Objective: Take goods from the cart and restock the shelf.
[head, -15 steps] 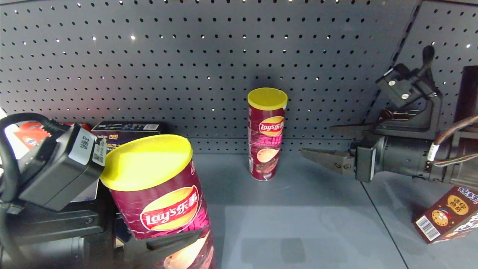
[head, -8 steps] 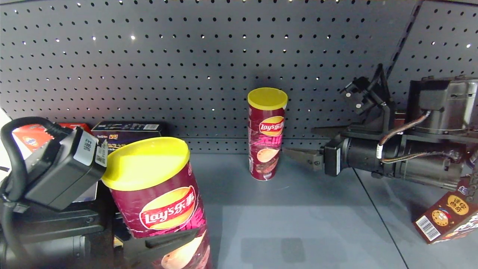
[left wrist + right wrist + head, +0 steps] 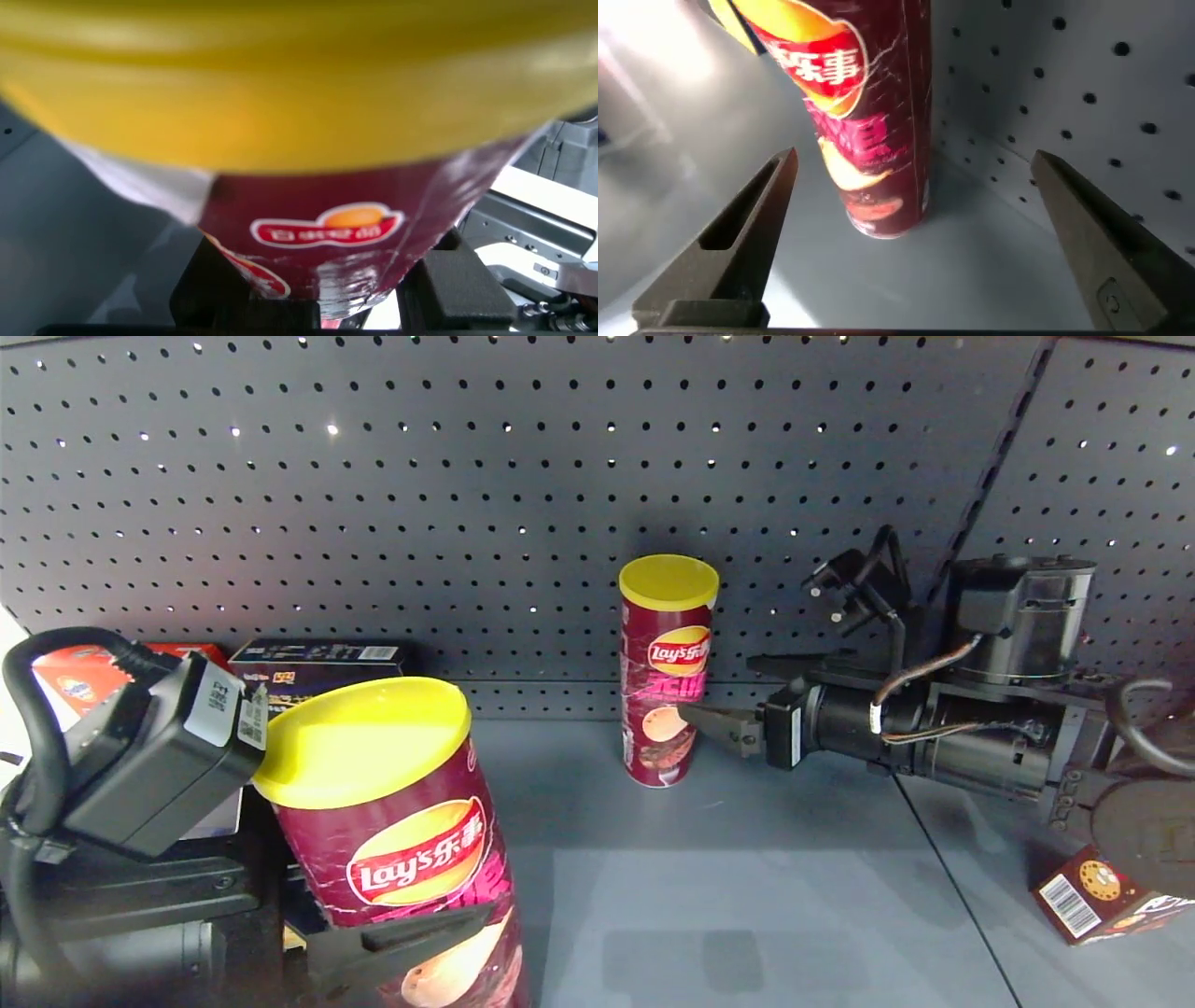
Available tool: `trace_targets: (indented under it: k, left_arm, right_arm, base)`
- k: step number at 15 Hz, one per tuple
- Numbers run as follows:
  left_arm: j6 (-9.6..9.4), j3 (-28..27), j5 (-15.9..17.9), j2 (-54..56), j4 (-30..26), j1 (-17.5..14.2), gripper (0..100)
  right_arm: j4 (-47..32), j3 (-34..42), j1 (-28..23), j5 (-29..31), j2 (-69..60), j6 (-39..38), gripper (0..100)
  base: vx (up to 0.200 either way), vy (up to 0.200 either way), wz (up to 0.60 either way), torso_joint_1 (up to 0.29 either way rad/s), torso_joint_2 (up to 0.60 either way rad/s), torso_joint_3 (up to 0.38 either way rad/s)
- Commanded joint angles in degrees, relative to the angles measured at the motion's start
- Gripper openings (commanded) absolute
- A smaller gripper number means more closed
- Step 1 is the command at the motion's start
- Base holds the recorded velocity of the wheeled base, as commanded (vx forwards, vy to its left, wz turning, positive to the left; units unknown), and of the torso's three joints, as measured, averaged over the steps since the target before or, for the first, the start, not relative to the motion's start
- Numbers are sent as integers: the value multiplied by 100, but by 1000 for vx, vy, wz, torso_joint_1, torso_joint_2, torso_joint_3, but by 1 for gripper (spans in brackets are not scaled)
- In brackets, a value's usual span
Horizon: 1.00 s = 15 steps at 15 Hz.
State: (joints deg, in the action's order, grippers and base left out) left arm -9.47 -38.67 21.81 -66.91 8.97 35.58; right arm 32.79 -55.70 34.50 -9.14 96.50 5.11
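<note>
Nearest, at the lower left of the head view, the left gripper [image 3: 411, 938] is clamped round the lower body of a chip can [image 3: 383, 803] with a yellow lid. This held can leans slightly and is off the shelf floor [image 3: 747, 896]. The left wrist view has the can's maroon body [image 3: 318, 233] running down between dark fingers [image 3: 462, 289] pressed against either side. To the right, a small cookie box [image 3: 1088, 896] sits tilted on the next shelf section, beside the right arm. Farther in, a second chip can [image 3: 665, 672] stands upright on the shelf floor, close to the pegboard back wall [image 3: 467, 523]. The right gripper [image 3: 738, 695] lies level at that can's right side with its jaws spread wide. In the right wrist view the standing can [image 3: 878, 121] is just ahead of the gap between the two fingers [image 3: 738, 252] — I cannot tell if the nearer tip touches it. At the far left, against the pegboard, lie a dark box [image 3: 317, 663] and a red box [image 3: 70, 672], side by side.
</note>
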Motion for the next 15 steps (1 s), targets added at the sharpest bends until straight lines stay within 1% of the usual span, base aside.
trace_targets:
  k: [1, 6, 15]
  left_arm:
    - [-2, 0, -1, -6, -1, -8, 0]
    - [-2, 175, -1, 47, 8, -34, 0]
    - [-2, 175, -1, 56, 26, -69, 0]
  right_arm:
    - [52, -11, 4, 0, 238, -1, 100]
    - [201, 6, 4, -114, 431, -1, 100]
    - [729, -38, 22, -123, 958, -10, 100]
  base:
    - [0, 0, 0, 0, 0, 0]
    - [0, 0, 0, 0, 0, 0]
    - [0, 0, 0, 0, 0, 0]
